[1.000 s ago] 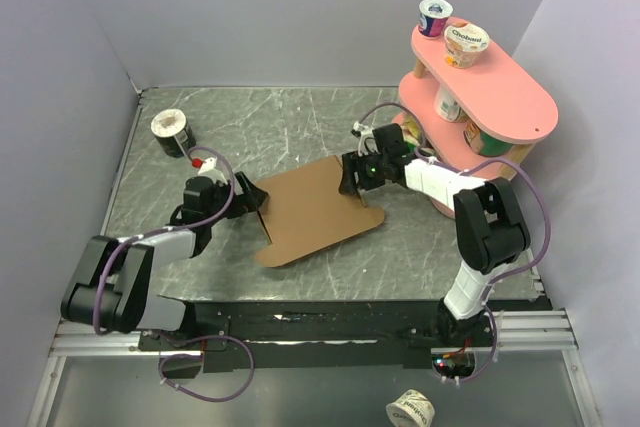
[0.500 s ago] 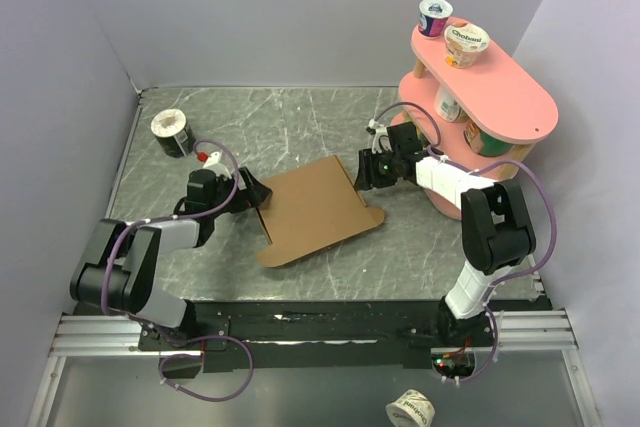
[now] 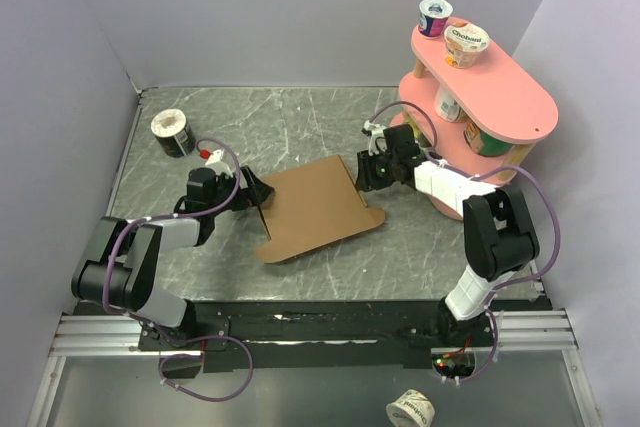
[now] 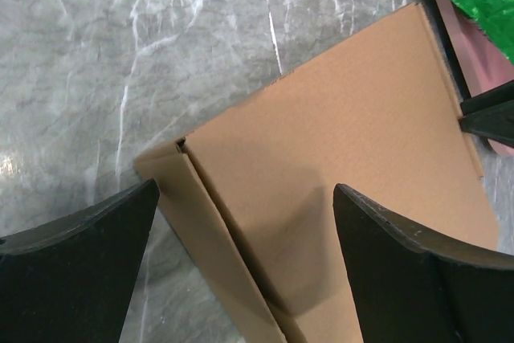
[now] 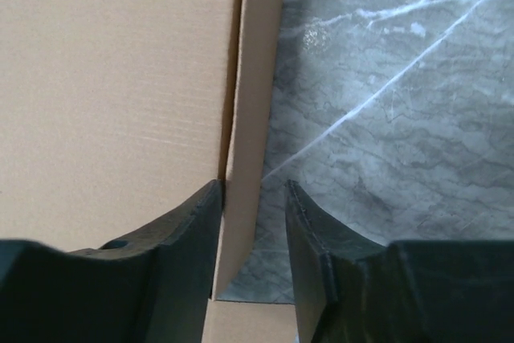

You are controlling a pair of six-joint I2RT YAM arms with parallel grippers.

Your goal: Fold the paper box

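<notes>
The paper box (image 3: pixel 312 209) lies flat as a brown cardboard sheet in the middle of the marble table. My left gripper (image 3: pixel 254 191) is at its left edge. In the left wrist view it (image 4: pixel 245 190) stands wide open over the folded side flap (image 4: pixel 205 238), with the box's panel (image 4: pixel 361 118) beyond. My right gripper (image 3: pixel 367 173) is at the middle of the box's right edge. Seen from the right wrist camera, it (image 5: pixel 253 190) is narrowly open around a raised side flap (image 5: pixel 253 78). That flap leans against the left finger (image 5: pixel 185 238), with a gap to the right finger.
A pink three-tier shelf (image 3: pixel 500 92) with yogurt cups stands close behind the right arm. A black-and-white cup (image 3: pixel 172 131) lies at the back left. Grey walls close the left, back and right sides. Another cup (image 3: pixel 412 409) lies below the table's front edge.
My left gripper is still at the box's left edge. The right gripper has shifted slightly right and back, to the middle of the box's right edge. The box has not turned.
</notes>
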